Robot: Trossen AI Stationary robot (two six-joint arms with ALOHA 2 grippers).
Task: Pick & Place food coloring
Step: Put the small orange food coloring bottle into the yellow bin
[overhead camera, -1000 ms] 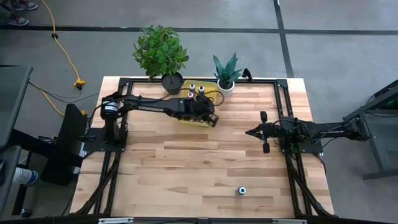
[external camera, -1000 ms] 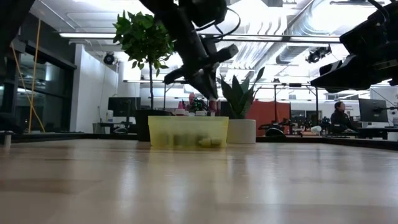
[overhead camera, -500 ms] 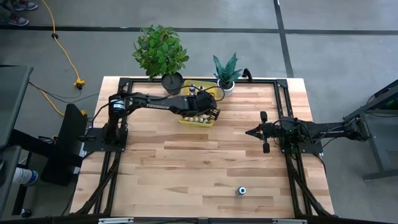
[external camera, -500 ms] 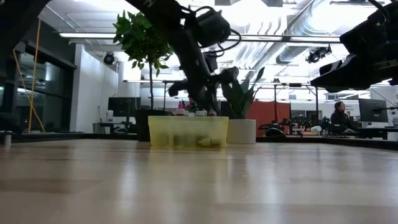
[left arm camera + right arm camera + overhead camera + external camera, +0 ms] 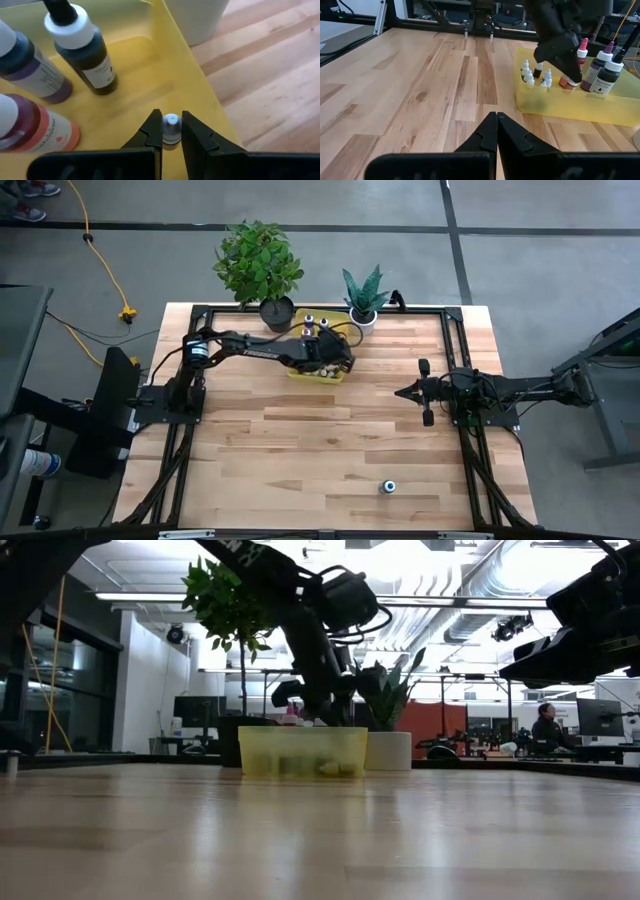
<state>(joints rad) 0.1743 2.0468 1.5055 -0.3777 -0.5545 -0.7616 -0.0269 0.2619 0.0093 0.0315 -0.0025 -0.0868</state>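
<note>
Yellow tray [image 5: 200, 95], left pincer [image 5: 171, 131] gripping small bottle [image 5: 171, 126]

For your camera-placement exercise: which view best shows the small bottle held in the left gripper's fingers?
The left wrist view: the small bottle sits pinched between the left gripper fingers over the yellow tray. In the high, low and right wrist views the arm hides it or it is too small to tell.

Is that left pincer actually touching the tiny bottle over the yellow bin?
Touching. The left wrist view shows the left pincer shut on the tiny bottle, both fingers pressed against its sides, above the yellow bin.
</note>
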